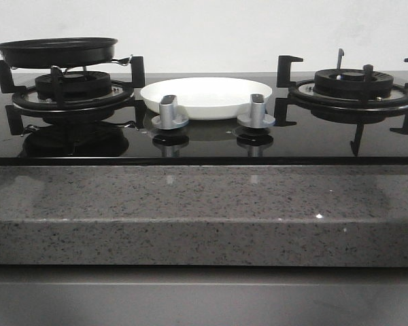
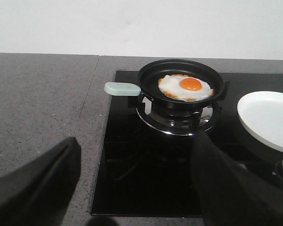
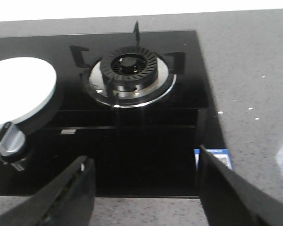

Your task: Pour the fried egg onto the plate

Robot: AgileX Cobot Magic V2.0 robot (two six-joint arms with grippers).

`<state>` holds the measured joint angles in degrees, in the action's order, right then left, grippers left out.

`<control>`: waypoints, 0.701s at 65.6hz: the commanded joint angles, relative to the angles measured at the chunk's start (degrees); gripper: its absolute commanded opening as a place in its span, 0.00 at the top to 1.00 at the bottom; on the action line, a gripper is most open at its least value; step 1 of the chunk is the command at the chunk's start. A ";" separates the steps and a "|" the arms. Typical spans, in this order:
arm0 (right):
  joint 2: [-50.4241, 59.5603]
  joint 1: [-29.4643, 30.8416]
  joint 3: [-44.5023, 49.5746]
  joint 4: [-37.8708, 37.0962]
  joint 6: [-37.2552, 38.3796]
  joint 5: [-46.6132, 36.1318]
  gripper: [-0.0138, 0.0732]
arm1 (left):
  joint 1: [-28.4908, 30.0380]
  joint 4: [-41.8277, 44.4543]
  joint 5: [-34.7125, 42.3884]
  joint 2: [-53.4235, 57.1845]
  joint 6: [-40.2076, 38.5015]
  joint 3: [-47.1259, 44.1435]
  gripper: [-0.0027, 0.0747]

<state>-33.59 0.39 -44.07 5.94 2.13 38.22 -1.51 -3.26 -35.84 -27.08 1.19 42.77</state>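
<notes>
The fried egg (image 2: 186,87), white with an orange yolk, lies in a black frying pan (image 2: 151,75) with a pale green handle (image 2: 122,88). The pan (image 1: 56,51) sits on the left burner; the egg is hidden in the front view. The white plate (image 1: 206,96) rests on the black glass hob between the burners, and shows in the left wrist view (image 2: 268,117) and the right wrist view (image 3: 16,89). My left gripper (image 2: 134,162) is open and empty, held short of the pan. My right gripper (image 3: 144,186) is open and empty, over the hob's front edge near the right burner. Neither gripper shows in the front view.
Two silver knobs (image 1: 170,114) (image 1: 256,112) stand in front of the plate. The right burner (image 1: 352,88) is bare, with black pan supports. A grey speckled counter (image 1: 190,210) surrounds the hob. A blue label (image 3: 222,157) lies at the hob's right front corner.
</notes>
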 commanded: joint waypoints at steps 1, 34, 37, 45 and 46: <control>-3.41 -0.89 -4.45 4.78 -3.47 -1.52 0.28 | 0.14 -1.34 4.98 -0.72 -0.12 1.35 0.32; -37.32 -14.02 -26.00 16.41 -16.29 6.63 0.28 | -7.51 -1.35 5.47 -0.72 -0.12 1.35 0.32; -40.74 -14.02 -28.50 16.39 -16.29 7.99 0.28 | -8.98 -1.35 5.09 -0.72 -0.12 1.35 0.32; -49.43 -14.02 -37.47 16.34 -16.29 13.48 0.32 | -11.90 -1.35 3.85 -0.72 -0.12 1.25 0.32; -50.84 -14.02 -38.46 16.34 -16.29 14.48 0.33 | -12.09 -1.35 3.72 -0.72 -0.12 1.23 0.32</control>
<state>-81.84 -13.49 -76.33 21.46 -13.34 51.24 -12.22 -4.14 -35.92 -27.08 1.19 42.77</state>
